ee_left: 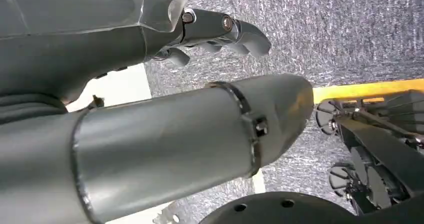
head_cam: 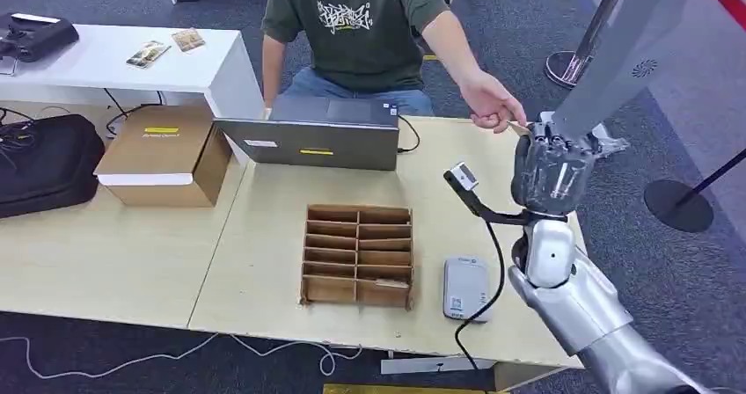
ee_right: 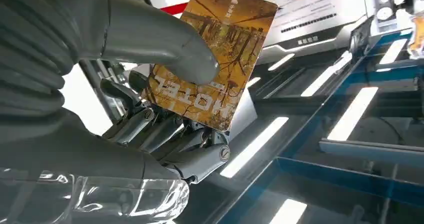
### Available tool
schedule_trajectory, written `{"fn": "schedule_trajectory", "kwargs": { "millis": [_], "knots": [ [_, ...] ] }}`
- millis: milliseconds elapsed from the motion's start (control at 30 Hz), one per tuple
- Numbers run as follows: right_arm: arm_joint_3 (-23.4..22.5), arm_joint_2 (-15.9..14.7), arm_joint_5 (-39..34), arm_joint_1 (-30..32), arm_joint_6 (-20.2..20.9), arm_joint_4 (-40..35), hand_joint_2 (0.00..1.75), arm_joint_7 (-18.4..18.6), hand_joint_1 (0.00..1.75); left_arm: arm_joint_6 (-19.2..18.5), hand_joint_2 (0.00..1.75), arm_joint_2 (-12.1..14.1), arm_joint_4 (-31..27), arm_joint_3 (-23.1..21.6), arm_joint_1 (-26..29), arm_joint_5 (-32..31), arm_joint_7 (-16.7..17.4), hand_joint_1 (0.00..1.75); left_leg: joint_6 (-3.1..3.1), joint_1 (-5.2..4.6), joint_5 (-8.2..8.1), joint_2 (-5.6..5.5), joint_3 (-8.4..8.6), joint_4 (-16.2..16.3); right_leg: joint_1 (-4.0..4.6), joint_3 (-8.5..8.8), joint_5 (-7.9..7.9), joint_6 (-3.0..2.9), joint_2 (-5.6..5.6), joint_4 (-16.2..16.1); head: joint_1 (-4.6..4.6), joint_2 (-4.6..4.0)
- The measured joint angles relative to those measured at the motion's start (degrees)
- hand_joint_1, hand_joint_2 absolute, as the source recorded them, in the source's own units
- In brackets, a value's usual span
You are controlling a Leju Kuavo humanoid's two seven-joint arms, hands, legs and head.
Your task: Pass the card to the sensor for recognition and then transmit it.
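Note:
My right hand point(head_cam: 550, 170) is raised over the table's right side. It holds an orange-brown card point(ee_right: 215, 54) printed "HOTEL", its thumb point(ee_right: 165, 39) pressing the card against the fingers behind. In the head view the card's edge point(head_cam: 520, 128) shows as a thin tan sliver above the hand. A person's hand point(head_cam: 490, 104) reaches to that edge; I cannot tell whether it grips the card. The grey card sensor point(head_cam: 465, 288) lies flat on the table below my right forearm. My right wrist camera sits on a black bracket beside the hand. My left hand point(ee_left: 220, 29) hangs over carpet, holding nothing.
A cardboard divider box point(head_cam: 358, 255) sits mid-table, with a laptop point(head_cam: 317, 134) behind it in front of the seated person. A brown carton point(head_cam: 163, 152) and a black bag point(head_cam: 44, 161) lie at the left. A black cable point(head_cam: 493, 280) runs off the front edge. Stanchion bases point(head_cam: 677, 205) stand at the right.

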Motion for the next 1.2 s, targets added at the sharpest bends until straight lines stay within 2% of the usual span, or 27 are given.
{"fn": "schedule_trajectory", "kwargs": {
  "millis": [233,533,933,967,1000,1200],
  "knots": [
    [4.4,4.5,0.0,-8.8,0.0,9.6,1.75,-0.6,1.75,0.0,0.00,0.2,-0.1,0.0,-0.1,-1.6,0.1,0.00,-0.01,0.01,0.01,-0.03,0.01,0.0,0.00,0.02,0.00,0.00,-0.03,0.0,0.02,0.00],
    [8.8,8.8,0.0,-19.2,0.0,22.1,1.75,-4.3,1.75,0.2,0.00,0.7,-0.9,0.0,-0.3,-3.5,0.8,0.00,-0.01,0.01,0.01,-0.03,0.02,0.0,0.01,0.00,0.00,0.00,-0.03,0.0,0.02,0.00],
    [9.9,11.5,0.0,-21.9,0.0,27.5,1.75,-6.5,1.75,0.4,0.00,0.7,-1.0,0.0,-0.3,-3.1,0.9,0.00,-0.02,0.01,0.02,-0.07,0.37,0.0,0.01,-0.02,0.01,0.00,-0.06,0.0,0.02,0.00],
    [9.9,11.6,0.0,-21.9,0.0,27.6,1.75,-6.6,1.66,0.4,0.00,0.7,-1.0,0.0,-0.3,-3.1,1.0,0.00,-0.02,0.01,0.02,-0.07,0.37,0.0,0.01,-0.02,0.01,0.00,-0.05,0.0,0.02,0.00],
    [9.9,11.8,0.0,-22.0,0.0,27.8,1.75,-6.9,0.00,0.4,0.00,0.7,-1.0,0.0,-0.3,-3.0,1.1,0.00,-0.02,0.01,0.02,-0.07,0.37,0.0,0.01,-0.02,0.01,0.00,-0.05,0.0,0.02,0.00],
    [9.0,11.9,0.0,-22.2,0.0,28.0,1.75,-8.6,0.00,0.6,0.00,0.6,-1.0,0.0,-0.3,-2.8,1.1,0.00,-0.02,0.01,0.02,-0.06,0.38,0.0,0.01,-0.02,0.02,0.00,-0.05,0.0,0.02,0.00]
  ]
}}
